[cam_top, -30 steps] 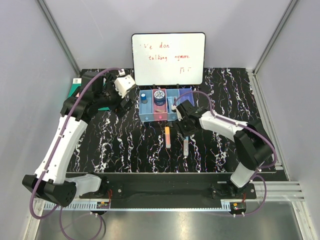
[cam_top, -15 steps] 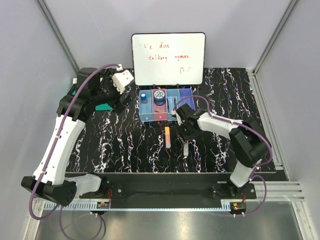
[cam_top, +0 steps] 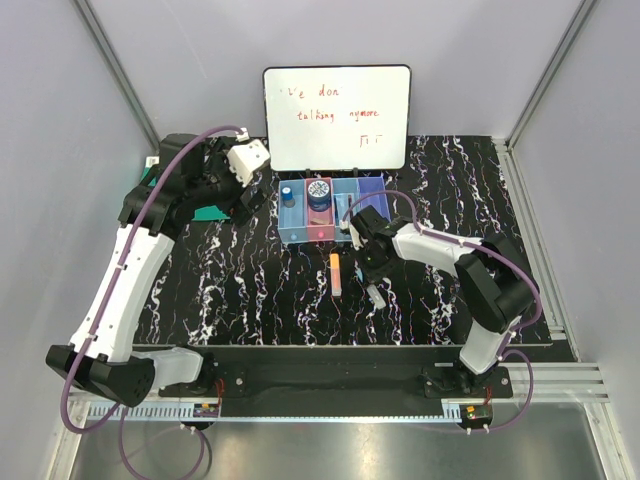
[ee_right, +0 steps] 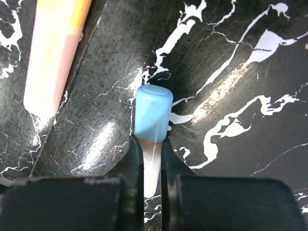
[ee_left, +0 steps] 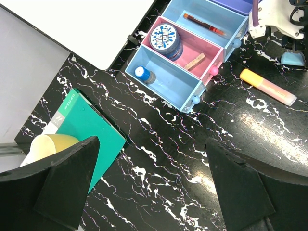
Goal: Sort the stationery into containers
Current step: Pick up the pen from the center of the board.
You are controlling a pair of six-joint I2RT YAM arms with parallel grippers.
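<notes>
- Right gripper has slid nearer the bases, fingers clamped on the light-blue marker.
- Left gripper hovers left of the containers, fingers apart.
- Black marbled table; whiteboard behind.

Top centre of the overhead view, the whiteboard stands at the back of the table, and right below it sits the row of containers. From the left wrist: the leftmost bin holds a small capped item, the next a round tub with a short stick to its lower right, the third a pen. Below the row a loose marker lies on the table. Just right of it, a second marker sits between the right gripper's jaws. Far left, a cup sits at a notebook's left edge.
</notes>
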